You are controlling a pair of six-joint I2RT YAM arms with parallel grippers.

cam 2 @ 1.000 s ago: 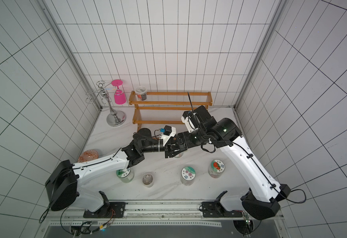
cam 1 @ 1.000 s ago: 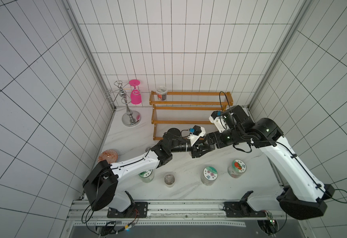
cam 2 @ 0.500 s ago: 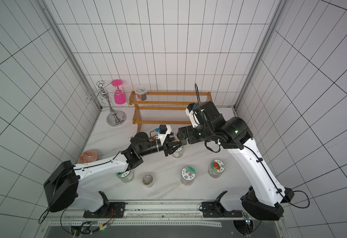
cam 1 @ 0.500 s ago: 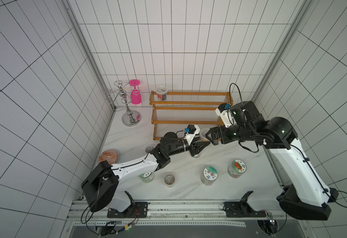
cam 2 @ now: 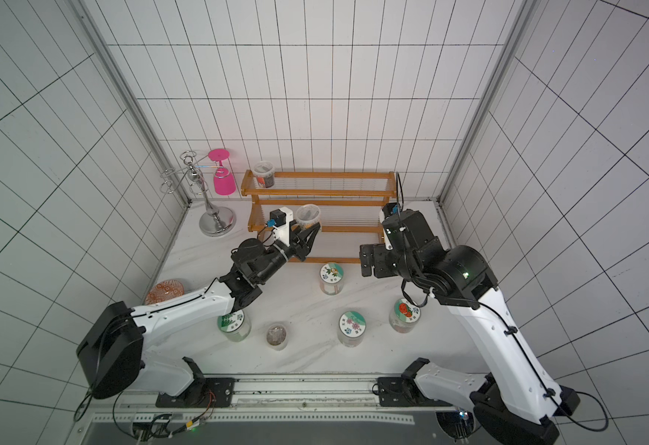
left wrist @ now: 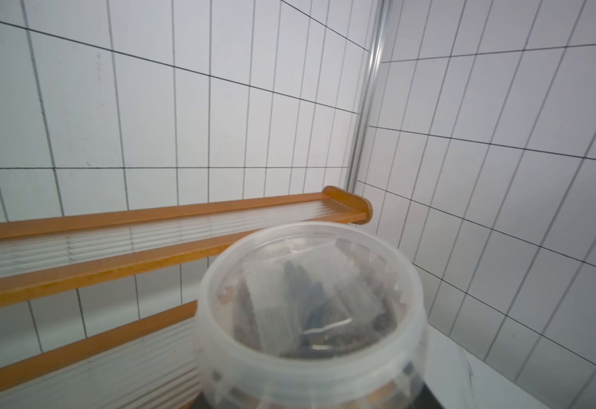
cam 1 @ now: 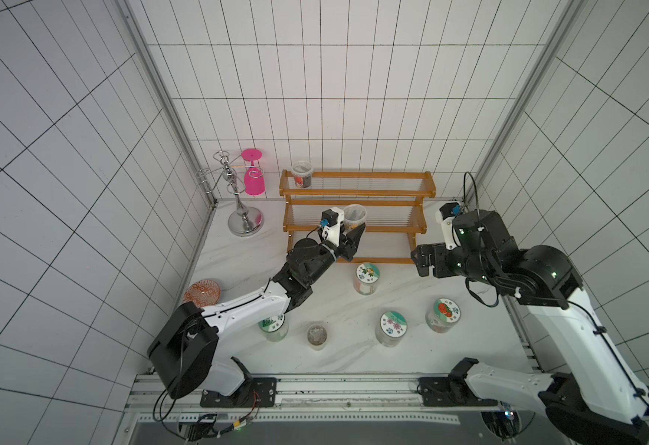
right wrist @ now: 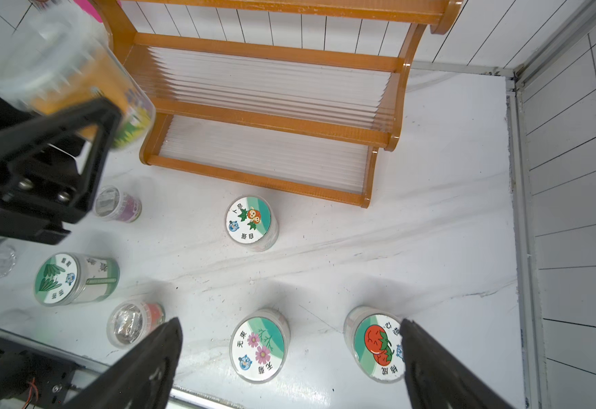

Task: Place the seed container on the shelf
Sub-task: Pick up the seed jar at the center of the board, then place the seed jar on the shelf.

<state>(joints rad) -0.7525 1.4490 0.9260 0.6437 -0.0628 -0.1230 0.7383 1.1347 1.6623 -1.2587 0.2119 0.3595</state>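
The right gripper [right wrist: 289, 324] hangs above the white table [right wrist: 448, 219], its fingers [right wrist: 147, 364] spread wide. A flower-lidded jar [right wrist: 259, 345] shows between them, and a tomato-lidded jar [right wrist: 374, 345] sits partly behind one fingertip. Farther ahead stands the shelf [right wrist: 271, 55]. By the shelf's end, off to one side, the left gripper [right wrist: 59, 102] clamps the seed container [right wrist: 62, 67].

A white marbled tabletop [cam 1: 400, 293] is seen bearing a three-tier wooden shelf [cam 1: 357, 201] at the back wall. A dark-filled jar [cam 1: 302, 174] is stood on the shelf's top tier, at its left end. A chrome stand [cam 1: 245, 223] is set left of the shelf, and a fruit-lidded jar [cam 1: 367, 274] just before it. Farther before the shelf are spread a leaf-lidded jar [cam 1: 274, 325], a small clear-lidded jar [cam 1: 317, 334], a flower-lidded jar [cam 1: 393, 323], a tomato-lidded jar [cam 1: 445, 311] and a patterned dish [cam 1: 203, 293].
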